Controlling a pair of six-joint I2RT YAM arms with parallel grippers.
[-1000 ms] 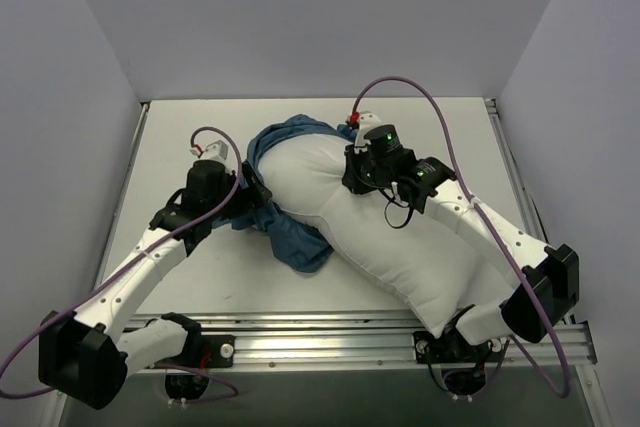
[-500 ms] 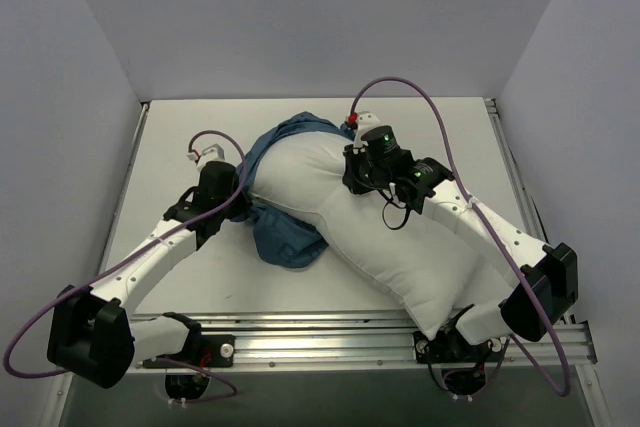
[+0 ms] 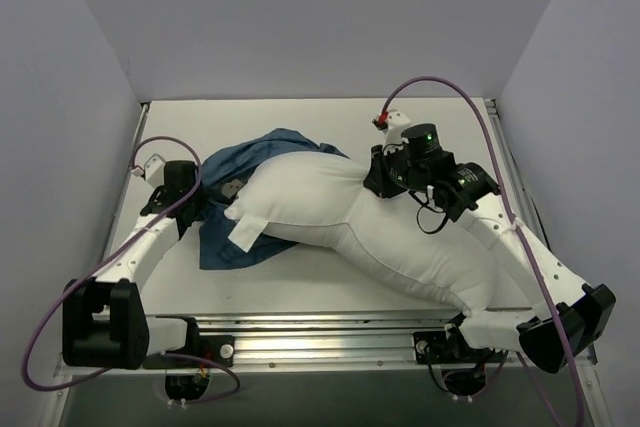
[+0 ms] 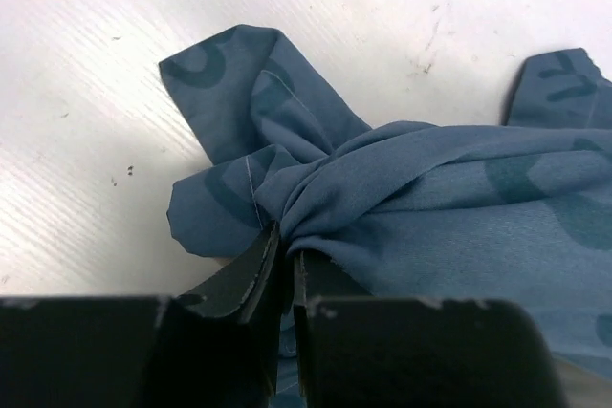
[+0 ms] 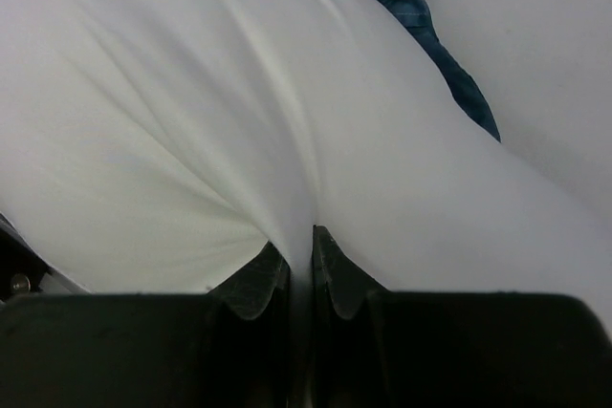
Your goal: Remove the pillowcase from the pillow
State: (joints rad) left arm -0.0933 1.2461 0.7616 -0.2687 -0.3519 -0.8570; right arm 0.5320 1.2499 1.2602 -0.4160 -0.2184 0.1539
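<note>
Part of pillowcase beneath pillow

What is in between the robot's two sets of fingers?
In the top view, the blue pillowcase and then the white pillow fill that stretch. The left gripper pinches the pillowcase; the right gripper pinches the pillow.
</note>
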